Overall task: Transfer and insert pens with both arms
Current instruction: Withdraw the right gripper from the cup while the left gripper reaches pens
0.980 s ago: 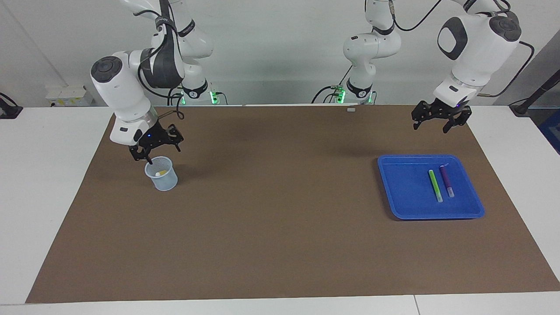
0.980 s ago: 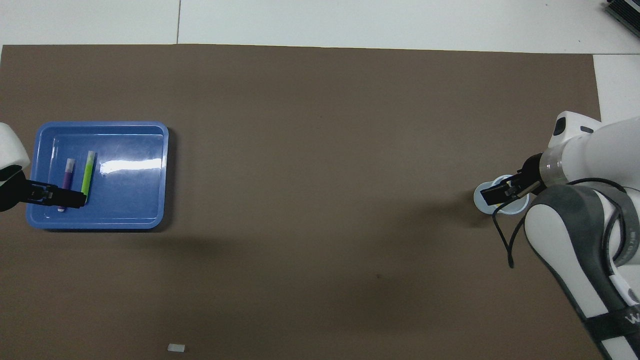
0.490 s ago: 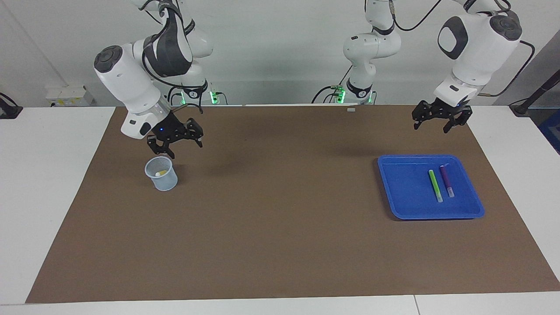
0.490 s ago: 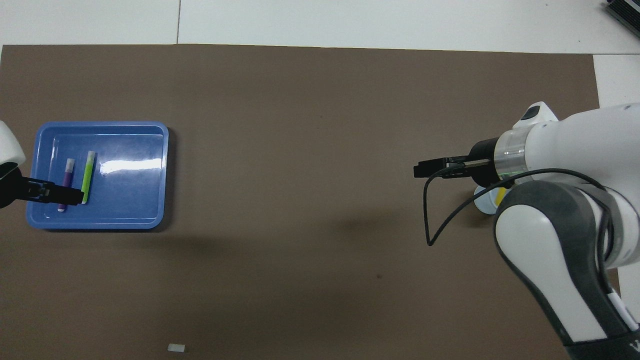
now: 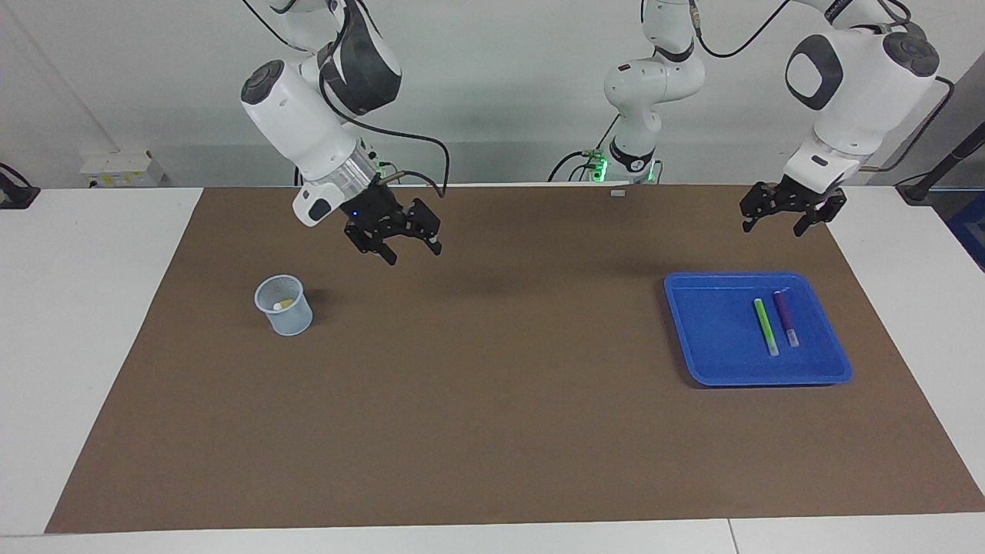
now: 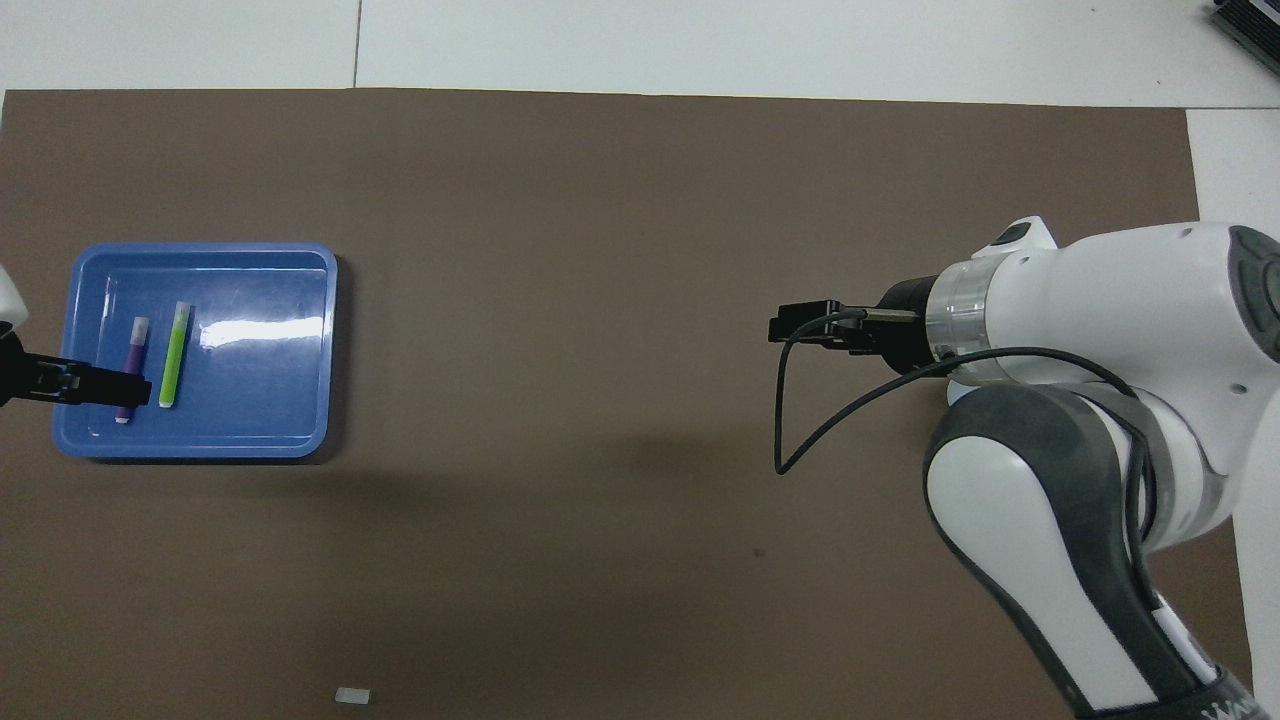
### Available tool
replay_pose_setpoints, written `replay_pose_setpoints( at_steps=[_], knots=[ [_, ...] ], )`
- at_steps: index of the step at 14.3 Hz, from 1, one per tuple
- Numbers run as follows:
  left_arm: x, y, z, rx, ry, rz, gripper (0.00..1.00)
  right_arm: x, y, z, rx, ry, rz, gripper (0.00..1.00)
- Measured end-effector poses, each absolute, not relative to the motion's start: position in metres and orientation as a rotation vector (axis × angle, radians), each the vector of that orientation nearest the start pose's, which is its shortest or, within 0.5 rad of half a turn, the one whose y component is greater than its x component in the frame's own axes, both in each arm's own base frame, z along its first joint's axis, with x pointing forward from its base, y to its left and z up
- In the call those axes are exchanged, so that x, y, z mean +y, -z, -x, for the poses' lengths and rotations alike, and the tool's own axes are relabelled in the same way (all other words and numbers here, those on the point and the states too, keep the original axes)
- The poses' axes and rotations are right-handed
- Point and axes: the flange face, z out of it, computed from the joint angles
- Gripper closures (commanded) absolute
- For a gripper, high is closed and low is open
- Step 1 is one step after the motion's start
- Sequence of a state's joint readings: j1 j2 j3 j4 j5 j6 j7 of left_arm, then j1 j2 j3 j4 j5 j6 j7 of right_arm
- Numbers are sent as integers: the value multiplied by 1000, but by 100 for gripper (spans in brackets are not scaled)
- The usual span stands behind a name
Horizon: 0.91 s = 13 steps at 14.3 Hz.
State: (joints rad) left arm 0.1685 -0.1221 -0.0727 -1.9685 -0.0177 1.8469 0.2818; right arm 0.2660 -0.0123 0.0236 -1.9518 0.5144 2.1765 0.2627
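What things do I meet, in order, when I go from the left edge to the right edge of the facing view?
Cup with the yellow pen inside → right gripper, open, over the mat → blue tray → green pen → purple pen, both lying in the tray.

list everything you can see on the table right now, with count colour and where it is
mat: one, brown, covers most of the table
tray: one, blue, toward the left arm's end of the table
green pen: one, light green, lying in the tray
purple pen: one, purple, lying in the tray beside the green pen
cup: one, pale blue, toward the right arm's end of the table
yellow pen: one, yellow, inside the cup
small block: one, whitish, on the mat's edge nearest the robots
left gripper: one, black, open, empty, in the air over the mat by the tray
right gripper: one, black, open, empty, in the air over the mat
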Motion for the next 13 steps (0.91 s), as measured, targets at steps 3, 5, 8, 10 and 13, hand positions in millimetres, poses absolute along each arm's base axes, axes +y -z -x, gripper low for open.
replay_pose_setpoints(
  at_steps=[3,5,8,10,13],
  knots=[
    [57,-509,-530,260,-2,3142,0,185,-511,-551,386,102,2545,0],
    [64,-493,-538,246,-9,3146,0,187,-513,-552,445,103,2510,0],
    [73,-475,-546,222,-18,3152,0,211,-517,-547,550,98,2470,0],
    [75,-466,-552,219,-3,3151,0,223,-517,-544,617,78,2448,0],
    [77,-450,-561,217,20,3151,0,225,-518,-544,696,39,2392,0]
  ],
)
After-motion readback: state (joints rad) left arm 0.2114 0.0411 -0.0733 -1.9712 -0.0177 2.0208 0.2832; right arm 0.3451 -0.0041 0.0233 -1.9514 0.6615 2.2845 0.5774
